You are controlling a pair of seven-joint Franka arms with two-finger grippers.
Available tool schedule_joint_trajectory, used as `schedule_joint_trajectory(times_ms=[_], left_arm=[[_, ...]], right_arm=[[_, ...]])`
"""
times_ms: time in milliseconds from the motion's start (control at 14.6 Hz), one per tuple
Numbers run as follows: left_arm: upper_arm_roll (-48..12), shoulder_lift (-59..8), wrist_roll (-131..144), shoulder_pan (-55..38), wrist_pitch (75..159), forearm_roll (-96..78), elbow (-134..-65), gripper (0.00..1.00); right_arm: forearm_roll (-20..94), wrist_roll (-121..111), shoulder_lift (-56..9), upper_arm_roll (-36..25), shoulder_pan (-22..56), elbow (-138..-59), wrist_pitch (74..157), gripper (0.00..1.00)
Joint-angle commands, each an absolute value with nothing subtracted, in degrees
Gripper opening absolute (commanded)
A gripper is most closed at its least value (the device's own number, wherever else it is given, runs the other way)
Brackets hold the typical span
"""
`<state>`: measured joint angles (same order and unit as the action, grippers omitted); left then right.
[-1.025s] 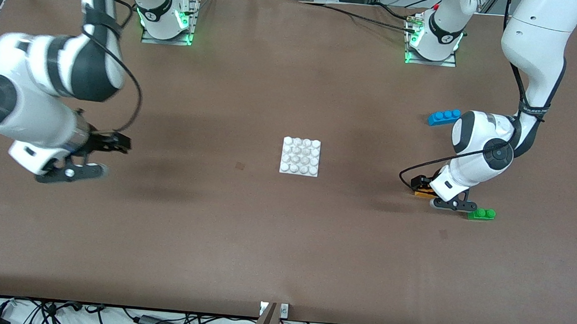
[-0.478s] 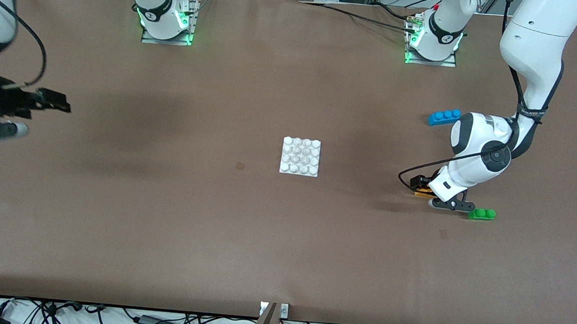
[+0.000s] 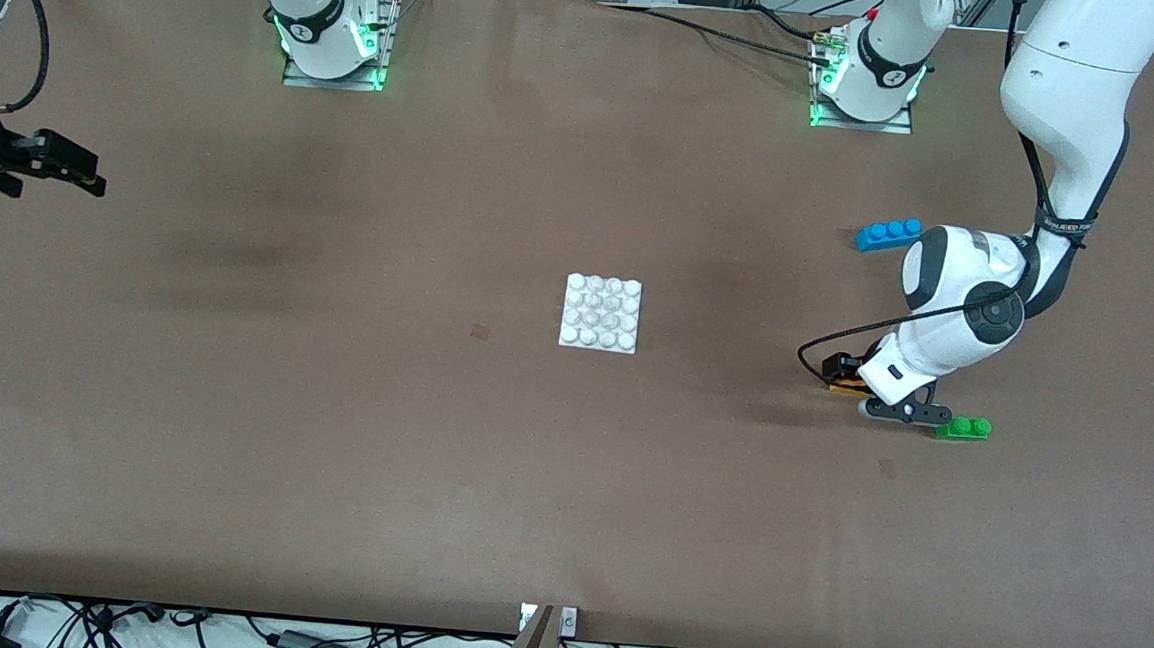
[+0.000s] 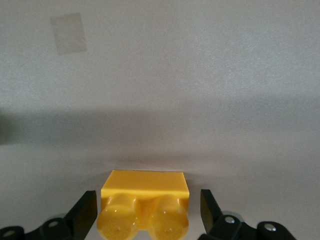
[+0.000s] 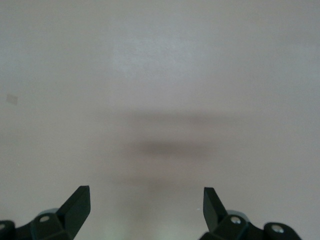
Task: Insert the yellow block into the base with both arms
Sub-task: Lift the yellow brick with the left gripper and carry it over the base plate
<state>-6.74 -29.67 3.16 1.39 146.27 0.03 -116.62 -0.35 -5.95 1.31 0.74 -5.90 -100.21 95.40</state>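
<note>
The yellow block lies on the table toward the left arm's end, with two studs showing in the left wrist view. My left gripper is down at the table and straddles it. One finger stands on each side, with a small gap to the block on both. The white studded base sits alone mid-table. My right gripper hangs open over the right arm's end of the table, at that view's edge. Nothing is between its fingers.
A green two-stud brick lies close beside the left gripper, slightly nearer the front camera. A blue three-stud brick lies farther from the camera, next to the left arm's wrist. A small tape patch marks the table beside the base.
The right arm has swung out from high over the table toward its own end, now at the view's edge. The left gripper's fingers have narrowed around the yellow block, which has not moved.
</note>
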Motion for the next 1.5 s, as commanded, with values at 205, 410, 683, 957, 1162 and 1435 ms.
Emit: schedule_joint_trajectory(times_ms=[205, 410, 683, 957, 1162, 1435], left_arm=[[-6.8, -29.4, 2.8, 1.6, 146.4, 0.9, -116.4, 0.7], [-6.9, -29.2, 3.3, 1.6, 146.3, 0.9, -116.3, 0.65], [-7.6, -28.5, 4.0, 1.4, 140.0, 0.9, -113.0, 0.52], [-11.6, -26.9, 10.3, 0.7, 133.0, 0.7, -110.9, 0.52], [-16.3, -26.7, 21.8, -0.7, 131.4, 0.8, -110.1, 0.51], [-21.8, -28.4, 27.3, -2.8, 131.4, 0.9, -107.8, 0.51]], right_arm=[[-1.6, -2.2, 2.0, 2.4, -6.9, -96.8, 92.9, 1.0], [-1.1, -1.6, 2.1, 2.4, -6.7, -96.7, 92.1, 1.0], [-1.0, -1.6, 2.1, 2.2, -6.9, -96.9, 91.5, 1.0], [-1.0, -1.6, 2.1, 2.2, -6.9, -97.0, 91.2, 1.0], [-0.9, -1.6, 2.0, 2.1, -7.0, -97.0, 91.3, 1.0], [-0.5, -1.6, 2.0, 2.0, -7.0, -97.0, 91.2, 1.0]])
